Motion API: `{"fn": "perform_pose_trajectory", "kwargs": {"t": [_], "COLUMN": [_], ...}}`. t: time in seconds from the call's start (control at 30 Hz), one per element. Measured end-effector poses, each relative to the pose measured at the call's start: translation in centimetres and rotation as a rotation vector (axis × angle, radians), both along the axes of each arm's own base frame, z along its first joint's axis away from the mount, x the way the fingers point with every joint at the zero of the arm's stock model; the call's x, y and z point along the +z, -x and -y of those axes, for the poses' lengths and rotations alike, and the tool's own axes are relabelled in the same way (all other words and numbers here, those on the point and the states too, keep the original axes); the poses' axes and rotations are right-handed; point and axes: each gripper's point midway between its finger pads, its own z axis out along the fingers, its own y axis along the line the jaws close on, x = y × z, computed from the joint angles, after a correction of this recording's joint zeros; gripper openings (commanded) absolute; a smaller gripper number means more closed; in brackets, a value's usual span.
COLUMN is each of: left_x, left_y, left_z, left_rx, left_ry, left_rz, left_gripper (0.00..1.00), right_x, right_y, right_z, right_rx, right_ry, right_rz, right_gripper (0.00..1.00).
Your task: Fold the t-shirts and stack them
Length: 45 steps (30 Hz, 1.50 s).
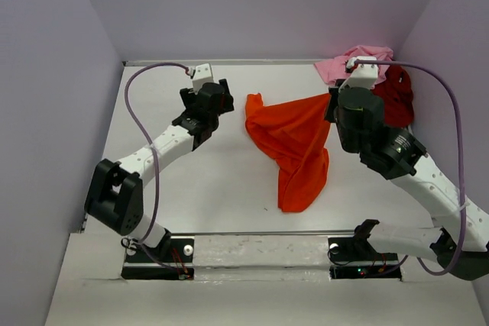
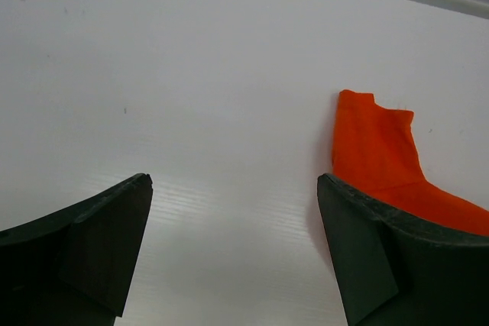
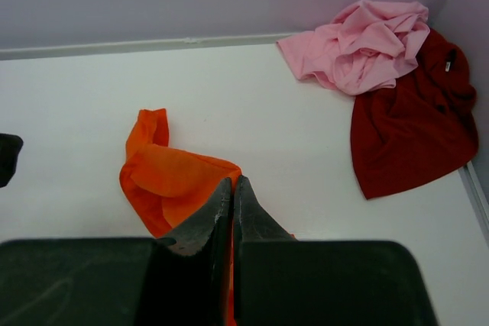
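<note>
Right gripper [image 3: 232, 188] is clamped tight on the soft, light orange t-shirt [image 1: 294, 131]. Left gripper [image 2: 233, 181], wide open and empty beside it, should probably pinch its loose corner [image 1: 254, 104].

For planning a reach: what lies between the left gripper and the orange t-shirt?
Only bare table separates the left gripper from the orange t-shirt, shown in left wrist view.
</note>
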Motion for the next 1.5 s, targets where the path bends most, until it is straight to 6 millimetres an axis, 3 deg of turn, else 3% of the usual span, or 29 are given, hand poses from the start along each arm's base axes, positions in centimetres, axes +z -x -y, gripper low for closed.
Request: {"fn": "perform_pose_trajectory", "kwargs": {"t": [0.1, 0.2, 0.33, 0.43, 0.53, 0.63, 0.77, 0.9, 1.0, 1.17, 1.27, 1.37, 1.5], "left_x": [-2.5, -7.0, -13.5, -15.7, -14.9, -12.0, -8.6, -7.2, -8.5, -13.0, -14.7, -15.8, -15.4], "left_y": [-1.4, -3.3, -3.8, -4.2, -6.0, -8.7, -11.6, -14.9, -16.2, -15.9, -16.2, -16.1, -16.3], "left_z": [1.4, 4.0, 6.5, 8.0, 9.6, 11.2, 11.4, 12.0, 12.0, 12.5, 13.1, 13.4, 13.9], "left_rx": [-0.009, -0.051, -0.129, -0.178, -0.215, -0.252, -0.263, -0.272, -0.271, -0.290, -0.307, -0.323, -0.341], "left_ry": [0.021, 0.031, 0.045, 0.068, 0.104, 0.160, 0.197, 0.202, 0.188, 0.167, 0.168, 0.171, 0.180], "left_rz": [-0.040, -0.108, -0.225, -0.267, -0.244, -0.163, -0.074, -0.028, -0.036, -0.121, -0.148, -0.169, -0.161], "left_gripper": [0.97, 0.97, 0.97, 0.97, 0.97, 0.97, 0.98, 0.98, 0.98, 0.98, 0.98, 0.98, 0.98], "right_x": [0.3, -0.1, -1.7, -3.5, -4.5, -4.7, -4.8, -5.5, -5.9, -6.1, -6.1, -6.2, -7.1], "right_y": [0.2, 0.2, 0.2, 0.3, 0.6, 0.9, 1.7, 2.5, 2.9, 3.2, 3.5, 3.6, 3.7], "right_z": [0.2, 0.1, 0.1, 0.0, 0.0, 0.0, 0.3, 0.9, 1.4, 1.6, 1.8, 2.0, 2.1], "right_rx": [0.000, 0.003, 0.010, 0.018, 0.028, 0.041, 0.055, 0.054, 0.048, 0.045, 0.043, 0.042, 0.038], "right_ry": [-0.005, 0.002, 0.032, 0.062, 0.082, 0.073, 0.046, 0.031, 0.037, 0.037, 0.029, 0.028, 0.035], "right_rz": [0.007, -0.002, -0.035, -0.071, -0.100, -0.107, -0.115, -0.127, -0.143, -0.153, -0.152, -0.155, -0.171], "right_gripper": [0.00, 0.00, 0.00, 0.00, 0.00, 0.00, 0.00, 0.00, 0.00, 0.00, 0.00, 0.00, 0.00]}}
